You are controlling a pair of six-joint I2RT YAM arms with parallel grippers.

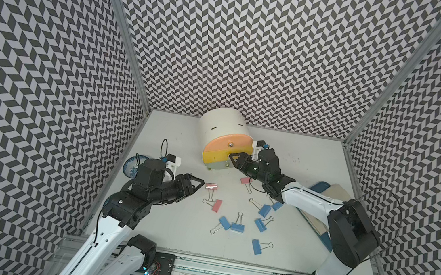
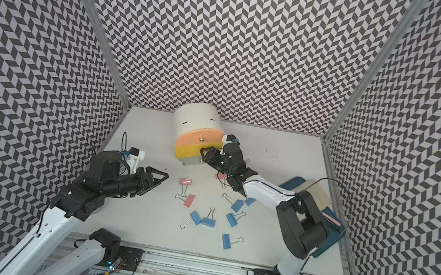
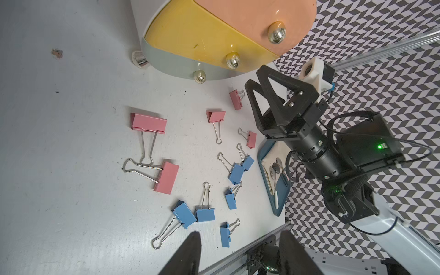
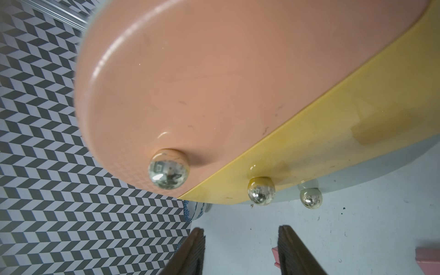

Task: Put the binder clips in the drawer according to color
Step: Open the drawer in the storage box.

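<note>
The drawer unit [image 1: 222, 126] is a white drum at the back with pink [image 1: 221, 146], yellow [image 1: 214, 157] and grey fronts, each with a silver knob [image 4: 261, 190]. Pink binder clips [image 1: 211, 186] [image 3: 148, 123] and blue binder clips [image 1: 237, 227] [image 3: 205, 214] lie scattered on the white table in front of it. My right gripper [image 1: 231, 159] [image 4: 241, 229] stands open just before the yellow front, short of the knobs, with nothing between its fingers. My left gripper [image 1: 199, 184] [image 3: 240, 238] hangs open and empty, just left of a pink clip.
A blue tray [image 1: 322, 188] [image 3: 273, 171] with a cloth and spoons lies at the right, under the right arm. A blue-patterned dish [image 1: 133, 164] sits by the left wall. An aluminium rail [image 1: 221, 268] runs along the table's front edge.
</note>
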